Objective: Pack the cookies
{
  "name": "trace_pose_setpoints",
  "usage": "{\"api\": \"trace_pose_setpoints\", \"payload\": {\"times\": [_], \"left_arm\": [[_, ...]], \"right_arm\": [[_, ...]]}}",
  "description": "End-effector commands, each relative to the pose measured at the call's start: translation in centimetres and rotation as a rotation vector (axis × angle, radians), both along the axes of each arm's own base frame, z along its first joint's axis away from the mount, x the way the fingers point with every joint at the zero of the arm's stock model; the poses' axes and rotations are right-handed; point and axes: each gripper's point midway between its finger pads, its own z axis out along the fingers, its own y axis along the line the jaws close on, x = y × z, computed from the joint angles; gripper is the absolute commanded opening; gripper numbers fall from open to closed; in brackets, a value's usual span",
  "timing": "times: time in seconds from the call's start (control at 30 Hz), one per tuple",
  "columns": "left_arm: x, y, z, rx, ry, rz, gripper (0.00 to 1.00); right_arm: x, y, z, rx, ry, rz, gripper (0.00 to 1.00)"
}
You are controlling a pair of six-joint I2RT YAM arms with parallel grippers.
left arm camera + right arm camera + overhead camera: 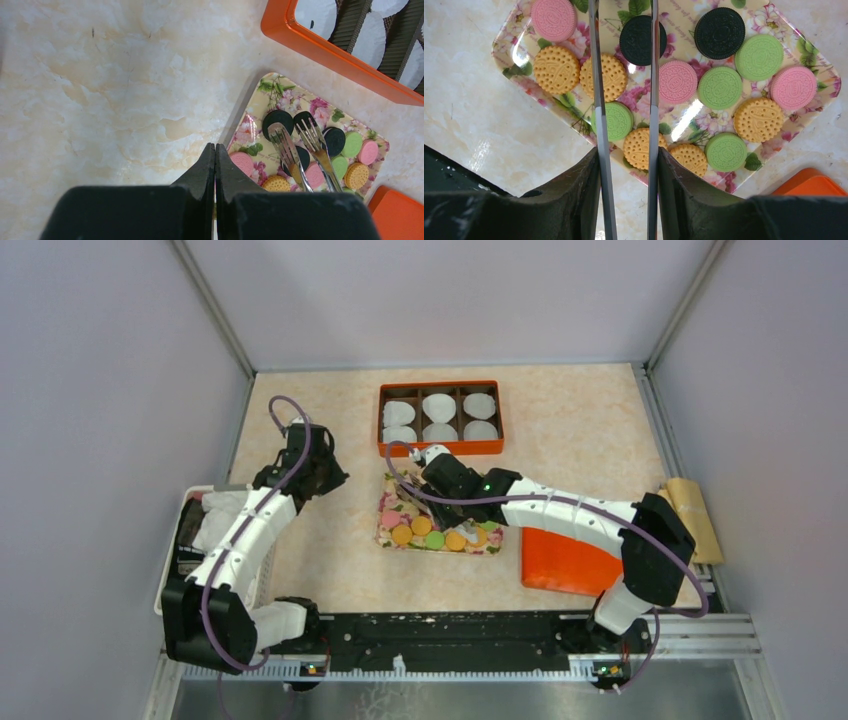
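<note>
Several cookies in black, pink, green and orange (440, 532) lie flat on a floral tray (385, 540), also seen in the right wrist view (719, 87) and the left wrist view (352, 145). My right gripper (440, 482) (626, 152) holds metal tongs (653, 75), whose fork-like tips (284, 142) hover over the black cookies; a black cookie (639, 40) lies between the arms. My left gripper (325, 475) (215, 147) is shut and empty, above the bare table just left of the tray (272, 85).
An orange box (440, 447) with white paper cups (438, 405) in its compartments stands behind the tray. An orange lid (565, 560) lies at the right, a tan bundle (690, 515) at the far right, a white basket (190, 540) at the left edge.
</note>
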Motion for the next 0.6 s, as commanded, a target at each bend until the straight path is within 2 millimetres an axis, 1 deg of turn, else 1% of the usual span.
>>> {"api": "trace_pose_setpoints", "payload": {"times": [0.0, 0.13, 0.23, 0.4, 0.57], "left_arm": [[0.2, 0.0, 1.1, -0.007, -0.041, -0.01, 0.0], [0.2, -0.1, 1.3, -0.012, -0.046, -0.012, 0.0], [0.3, -0.2, 1.3, -0.018, -0.046, -0.016, 0.0], [0.1, -0.3, 1.1, -0.026, -0.041, -0.018, 0.0], [-0.1, -0.4, 0.4, -0.033, -0.027, -0.026, 0.0]], "right_arm": [[0.2, 1.3, 1.8, 0.075, -0.017, 0.004, 0.4], [-0.1, 1.5, 2.3, 0.092, -0.009, 0.012, 0.41], [-0.1, 1.3, 2.1, 0.083, -0.008, 0.012, 0.41], [-0.3, 1.0, 1.0, 0.055, 0.007, 0.011, 0.41], [0.0, 0.3, 0.1, -0.012, 0.018, -0.014, 0.39]]}}
